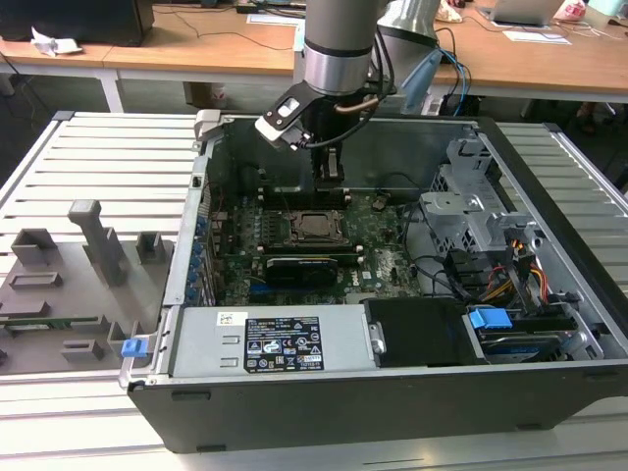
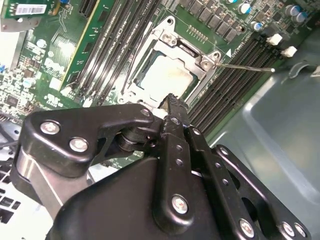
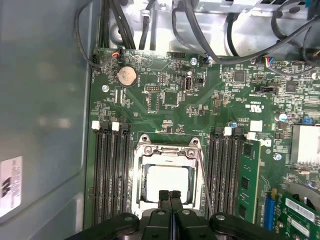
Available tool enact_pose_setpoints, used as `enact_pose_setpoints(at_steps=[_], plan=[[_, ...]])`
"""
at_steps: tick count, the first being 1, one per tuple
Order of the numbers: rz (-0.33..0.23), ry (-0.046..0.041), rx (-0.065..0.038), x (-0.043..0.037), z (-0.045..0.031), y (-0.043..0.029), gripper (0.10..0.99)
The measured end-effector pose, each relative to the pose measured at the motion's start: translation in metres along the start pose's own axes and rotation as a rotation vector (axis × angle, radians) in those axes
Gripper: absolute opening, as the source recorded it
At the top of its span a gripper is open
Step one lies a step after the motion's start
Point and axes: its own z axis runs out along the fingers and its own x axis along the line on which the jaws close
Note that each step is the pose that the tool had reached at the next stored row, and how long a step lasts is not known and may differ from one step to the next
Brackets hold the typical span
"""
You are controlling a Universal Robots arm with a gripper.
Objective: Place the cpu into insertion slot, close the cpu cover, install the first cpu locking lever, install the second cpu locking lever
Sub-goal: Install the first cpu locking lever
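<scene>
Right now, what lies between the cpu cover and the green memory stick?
In the first wrist view: a thin wire lever beside the cpu cover, then black memory slots, then the green memory stick.

arm [image 1: 339,44]: silver-grey cylinder, dark band | silver-and-black camera housing [image 1: 424,78] above pincer [image 3: 170,196] | pincer: matte black linkage plates, slim black fingers | screws [image 2: 179,203]: silver, round-headed | cables [image 1: 381,74]: black, looped above pincer

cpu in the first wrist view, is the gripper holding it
No, the cpu lies flat in the window of the cpu cover, and the gripper is shut, holding nothing.
</scene>
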Motion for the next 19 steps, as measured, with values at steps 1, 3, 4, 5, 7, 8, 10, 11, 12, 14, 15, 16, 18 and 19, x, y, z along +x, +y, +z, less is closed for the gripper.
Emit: enact_pose_setpoints(at_steps=[1,3,4,5,7,8,10,11,12,14,15,16,18,19], plan=[[0.000,0.0000,0.000,0.0000,-0.0010,0.0000,0.110],[-0.001,-0.0006,0.000,0.0001,-0.0012,0.0000,0.110],[-0.002,-0.0007,0.000,0.0002,-0.0013,-0.0001,0.110],[-0.008,-0.0008,0.000,0.0002,-0.0013,-0.0001,0.110],[-0.053,-0.0010,0.000,0.0001,-0.0013,-0.0001,0.110],[-0.069,-0.0011,0.000,0.0002,-0.0013,-0.0001,0.110],[-0.125,-0.0014,0.000,0.0002,-0.0013,-0.0001,0.110],[-0.146,-0.0015,0.000,0.0002,-0.0013,-0.0001,0.110],[-0.164,-0.0016,0.000,0.0002,-0.0013,-0.0001,0.110],[-0.194,-0.0017,0.000,0.0002,-0.0013,-0.0001,0.110],[-0.206,-0.0018,0.000,0.0002,-0.0013,-0.0001,0.110],[-0.215,-0.0018,0.000,0.0002,-0.0013,-0.0001,0.110],[-0.229,-0.0019,0.000,0.0002,-0.0013,-0.0001,0.110],[-0.237,-0.0020,0.000,0.0002,-0.0013,-0.0001,0.110]])
